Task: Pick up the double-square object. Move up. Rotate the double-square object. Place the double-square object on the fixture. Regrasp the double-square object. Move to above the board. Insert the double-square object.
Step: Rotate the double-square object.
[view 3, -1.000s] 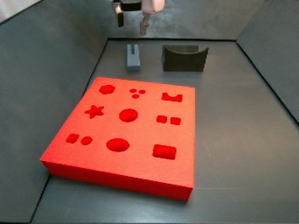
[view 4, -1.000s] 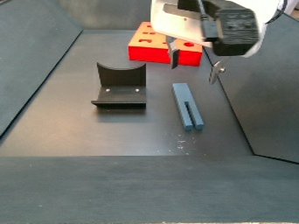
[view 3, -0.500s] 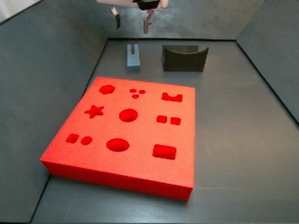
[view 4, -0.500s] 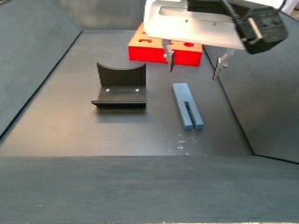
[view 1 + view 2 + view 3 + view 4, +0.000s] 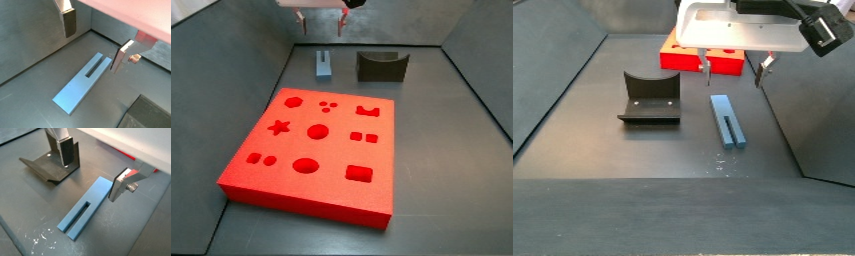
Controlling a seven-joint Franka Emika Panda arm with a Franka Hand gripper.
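**Double-square object flat on the floor, gripper spread above it**

Double-square object [image 5: 85, 84] is seen in a wrist view as a long slate-blue flat block lying on the grey floor, with a narrow slot cut along part of its length. The gripper [image 5: 95, 42] is held over it with its two silver fingers [image 5: 69, 20] wide apart, one on each side of the block and clear of it; nothing is held between them.

In a wrist view the block [image 5: 88, 206] is shown again with the slot toward its nearer end. The fixture [image 5: 51, 167], a dark bracket on a base plate, stands just beside the block's far end. The gripper [image 5: 93, 168] is spread, with a finger [image 5: 64, 149] in front of the fixture. A strip of the red board [image 5: 127, 152] shows past the far finger.

In a side view the board [image 5: 311, 147] fills the middle of the floor, its recessed holes facing up. The block [image 5: 325, 65] lies behind it, and the fixture [image 5: 380, 66] is near the block. Only the fingers and lower body of the gripper [image 5: 319, 24] are seen at the upper edge.

In a side view the block [image 5: 727, 121] lies flat between the fixture [image 5: 649, 98] and the side wall. The gripper [image 5: 734, 71] hangs open above the block's far end, in front of the board [image 5: 679, 55].
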